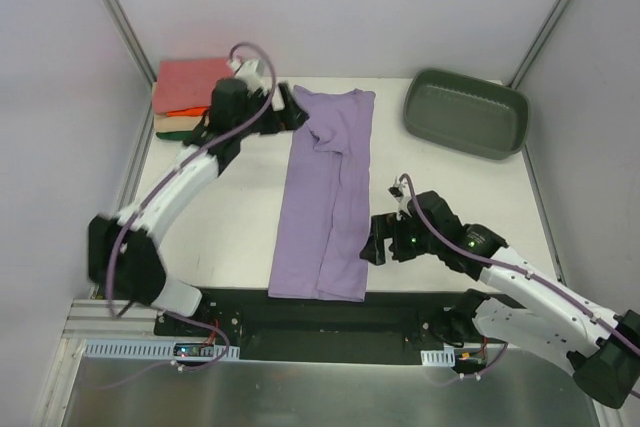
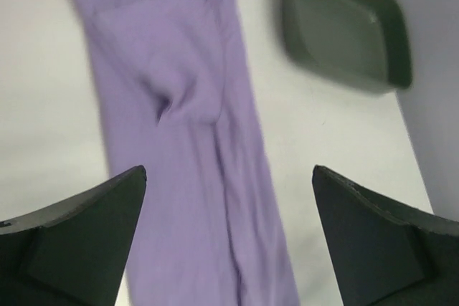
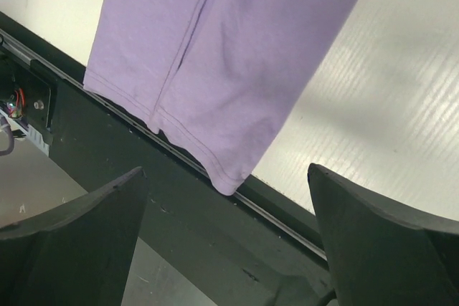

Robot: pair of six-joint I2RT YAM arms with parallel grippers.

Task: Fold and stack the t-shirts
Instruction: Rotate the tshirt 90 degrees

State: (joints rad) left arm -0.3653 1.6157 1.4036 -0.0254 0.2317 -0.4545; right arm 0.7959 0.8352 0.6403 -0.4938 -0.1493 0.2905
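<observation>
I've got the shirt (image 1: 325, 197) lying as a long strip mid-desk (image 1: 230, 237), long axis near-to-far, collar end far, hem just over the near edge onto the black rail (image 1: 300, 312). Left pincer (image 1: 288, 112) gapes wide by the collar, right pincer (image 1: 372, 239) gapes beside the hem's right corner, both holding nothing. Stack (image 1: 190, 92) far-left, tub (image 1: 465, 112) far-right, white desk showing either side of the strip.
</observation>
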